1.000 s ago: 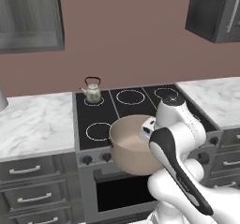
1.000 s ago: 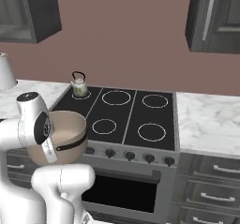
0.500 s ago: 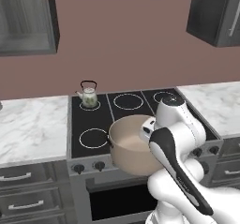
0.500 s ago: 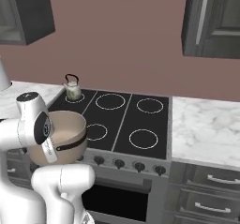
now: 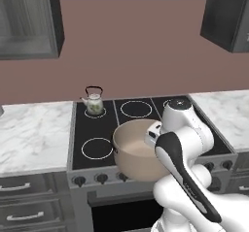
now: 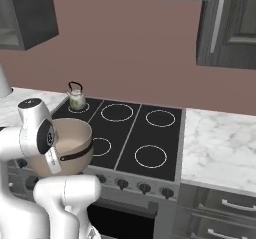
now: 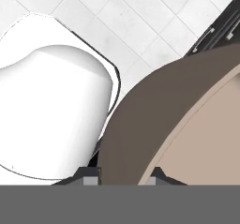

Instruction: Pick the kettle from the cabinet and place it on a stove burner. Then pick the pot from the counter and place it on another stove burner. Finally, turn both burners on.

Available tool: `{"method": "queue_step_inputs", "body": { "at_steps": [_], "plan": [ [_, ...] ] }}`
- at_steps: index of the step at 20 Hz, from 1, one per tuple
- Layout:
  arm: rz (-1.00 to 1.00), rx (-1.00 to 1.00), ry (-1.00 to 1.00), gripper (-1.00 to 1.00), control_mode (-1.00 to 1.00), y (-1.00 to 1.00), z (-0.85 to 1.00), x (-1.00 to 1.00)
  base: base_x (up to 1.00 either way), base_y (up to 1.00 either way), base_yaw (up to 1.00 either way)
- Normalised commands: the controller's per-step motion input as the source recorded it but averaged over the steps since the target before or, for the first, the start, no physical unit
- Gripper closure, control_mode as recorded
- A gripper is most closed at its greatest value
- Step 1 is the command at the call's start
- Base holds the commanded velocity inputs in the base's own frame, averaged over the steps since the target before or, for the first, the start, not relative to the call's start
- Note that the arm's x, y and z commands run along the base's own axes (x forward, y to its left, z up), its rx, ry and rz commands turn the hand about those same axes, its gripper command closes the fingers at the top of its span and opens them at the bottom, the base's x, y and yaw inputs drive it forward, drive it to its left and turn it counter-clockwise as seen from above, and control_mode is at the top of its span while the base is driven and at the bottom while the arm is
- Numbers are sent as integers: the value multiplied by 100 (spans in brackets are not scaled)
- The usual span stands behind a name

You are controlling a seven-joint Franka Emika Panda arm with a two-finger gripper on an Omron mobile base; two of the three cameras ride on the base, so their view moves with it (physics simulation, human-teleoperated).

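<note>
The pot (image 5: 135,151) is a large round tan vessel with no lid, pale inside, with a dark band and dark handle on its side showing in the right base view (image 6: 67,148). It hangs in the air above the front left part of the cooktop (image 5: 194,129), over the front edge and the row of knobs (image 5: 101,178), and does not rest on any ring. The claw (image 7: 119,178) is closed on the pot's rim: in the hand view its two dark tips stand one on either side of the brown wall of the pot (image 7: 154,138), one outside and one toward the paler inside. In the left base view the wrist sits at the pot's right rim, at the side nearest the arm.

The kettle (image 5: 93,102) is small and white with a green print and a thin black arched handle. It stands upright on the back left ring of the cooktop, well apart from the pot. The front left ring (image 5: 97,148) lies just beside the hanging pot.

The right base view shows the worktop (image 6: 220,143) of white marble right of the cooktop and a dark cabinet (image 6: 227,25) with a long silver handle above it. The hand view looks down past the pot to a pale tiled floor (image 7: 117,17) and drawer handles (image 7: 208,33).
</note>
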Motion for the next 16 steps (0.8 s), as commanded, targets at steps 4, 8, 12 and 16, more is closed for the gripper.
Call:
{"method": "queue_step_inputs", "body": {
  "at_steps": [4, 8, 12, 16],
  "plan": [
    [0, 0, 0, 100, 100, 0, 0, 0, 8, -40, 9],
    [0, 0, 0, 100, 100, 0, 0, 0, 4, -47, 7],
    [0, 0, 0, 100, 100, 0, 0, 0, 33, -23, 10],
    [0, 0, 0, 100, 100, 0, 0, 0, 51, 0, 14]
  ]
}}
